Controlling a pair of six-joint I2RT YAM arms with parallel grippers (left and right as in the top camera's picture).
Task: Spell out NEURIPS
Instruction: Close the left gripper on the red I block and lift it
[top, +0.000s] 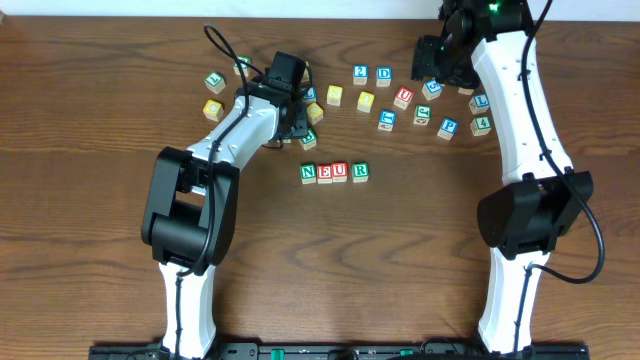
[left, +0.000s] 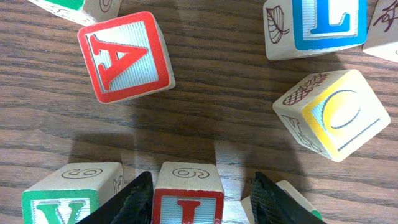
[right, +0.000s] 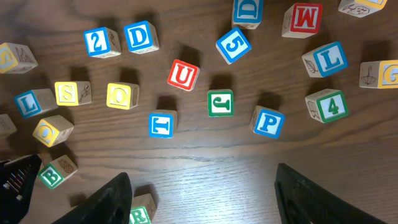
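On your worktop (top: 80, 120), the left gripper (left: 202, 180) had its jaws spread either side of the red I cube (left: 188, 202), which the frame's lower edge cut off, your right gripper (right: 202, 174) had its jaws wide and empty over open wood beside the blue P cube (right: 268, 122), and the NEUR row (top: 333, 172) sat mid-worktop.

Even light from above casts soft shadows on the table (left: 249, 93); the right wrist view dims at its corners.
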